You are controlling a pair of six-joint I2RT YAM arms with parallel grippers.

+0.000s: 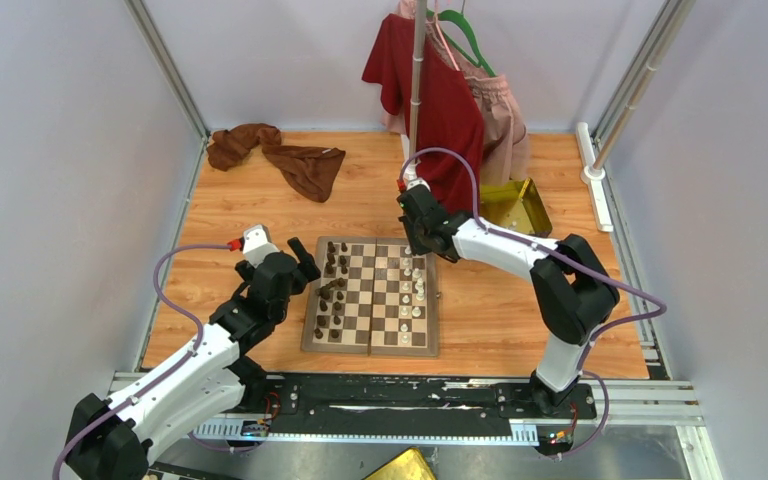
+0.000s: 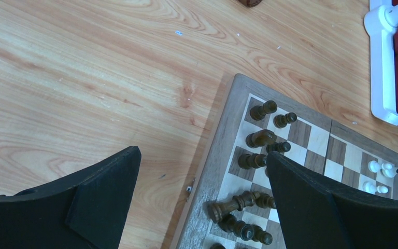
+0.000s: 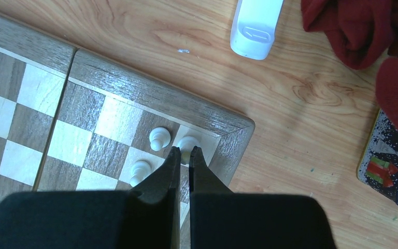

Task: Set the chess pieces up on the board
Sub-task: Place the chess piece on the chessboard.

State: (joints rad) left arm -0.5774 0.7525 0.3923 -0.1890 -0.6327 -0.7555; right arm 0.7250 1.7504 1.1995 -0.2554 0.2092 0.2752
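The board [image 1: 370, 349] lies between the arms. Dark brown chess pieces [image 1: 335, 285] stand bunched on its left half and cream-white ones [image 1: 412, 290] on its right half. My left gripper [image 1: 307, 268] hangs open over the board's left border [image 2: 217, 155]. Its fingers [image 2: 103, 192] straddle the edge, and one dark piece [image 2: 233, 205] lies on its side just inside them. My right gripper [image 1: 422, 246] is at the far right corner of the board [image 3: 134, 91]. Its tips [image 3: 182, 150] are shut on a white piece [image 3: 187, 142] standing on the corner square, beside two white pawns [image 3: 158, 138].
A brown cloth [image 1: 280, 155] lies at the back left. Red and pink garments [image 1: 445, 100] hang from a pole whose white foot [image 3: 254, 23] sits just beyond the board. A gold tray [image 1: 516, 206] rests to the right of the right gripper.
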